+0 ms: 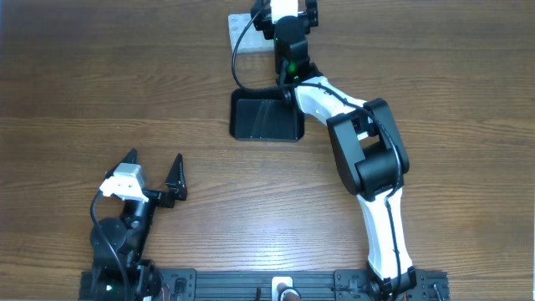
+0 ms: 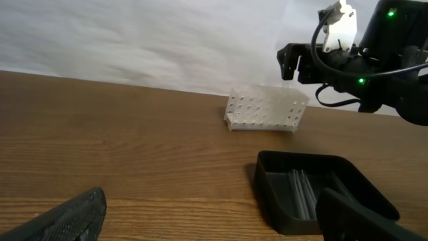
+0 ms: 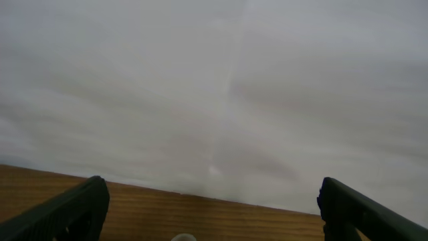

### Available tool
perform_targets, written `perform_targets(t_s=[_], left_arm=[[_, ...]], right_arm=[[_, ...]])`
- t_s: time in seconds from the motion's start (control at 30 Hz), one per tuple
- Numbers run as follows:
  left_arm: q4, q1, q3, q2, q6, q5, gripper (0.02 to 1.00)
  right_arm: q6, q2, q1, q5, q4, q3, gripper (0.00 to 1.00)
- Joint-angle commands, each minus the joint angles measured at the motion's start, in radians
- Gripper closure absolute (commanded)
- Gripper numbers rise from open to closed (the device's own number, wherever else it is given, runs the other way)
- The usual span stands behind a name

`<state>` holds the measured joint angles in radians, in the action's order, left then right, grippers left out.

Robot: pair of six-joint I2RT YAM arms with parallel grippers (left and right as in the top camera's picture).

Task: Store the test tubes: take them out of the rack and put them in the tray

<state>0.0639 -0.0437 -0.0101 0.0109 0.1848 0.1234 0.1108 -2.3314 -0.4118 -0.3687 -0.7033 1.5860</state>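
Test tubes [image 2: 301, 191] lie flat in the black tray [image 2: 267, 181], a few clear ones side by side along its floor. The white rack [image 2: 264, 108] stands just beyond the tray's far side. I cannot tell whether any tube is left in its holes; none stands out above its top from the left wrist view.

I judge the step in hand to be a pick from the rack with the right gripper [image 3: 211, 182]. To do it well I want it brought straight down over one tube, a finger on either side. It should close gently on the tube's upper part, then lift vertically until the tube is out of its hole before I swing toward the tray. A slanted pull could jam the tube or drag the light rack along. Over the tray I would go low and lay the tube alongside the others, not drop it.

The right gripper hangs above the rack, beyond the tray, with its fingers spread wide. I see nothing between them except a pale rounded shape [image 3: 182, 237] at the edge of its own view, which I cannot identify. The left gripper [image 1: 155, 157] rests well apart from the tray, on its near side, also spread wide and holding nothing.
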Motion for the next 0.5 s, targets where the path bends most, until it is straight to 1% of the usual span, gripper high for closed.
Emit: perform_targets(t_s=[0.03, 0.3, 0.43, 0.5], left_arm=[[0.003, -0.004, 0.004, -0.008, 0.014, -0.004, 0.018], [0.002, -0.004, 0.004, -0.008, 0.013, -0.004, 0.018], [0.003, -0.004, 0.004, -0.008, 0.014, -0.005, 0.018], [0.003, -0.004, 0.004, -0.008, 0.013, -0.005, 0.018]], right_arm=[[-0.09, -0.025, 0.01, -0.013, 0.02, 0.022, 0.009], [-0.145, -0.037, 0.009, -0.013, 0.068, 0.022, 0.014], [-0.151, -0.044, 0.009, -0.006, 0.068, 0.022, 0.095], [-0.152, -0.044, 0.008, 0.0, 0.071, 0.022, 0.102]])
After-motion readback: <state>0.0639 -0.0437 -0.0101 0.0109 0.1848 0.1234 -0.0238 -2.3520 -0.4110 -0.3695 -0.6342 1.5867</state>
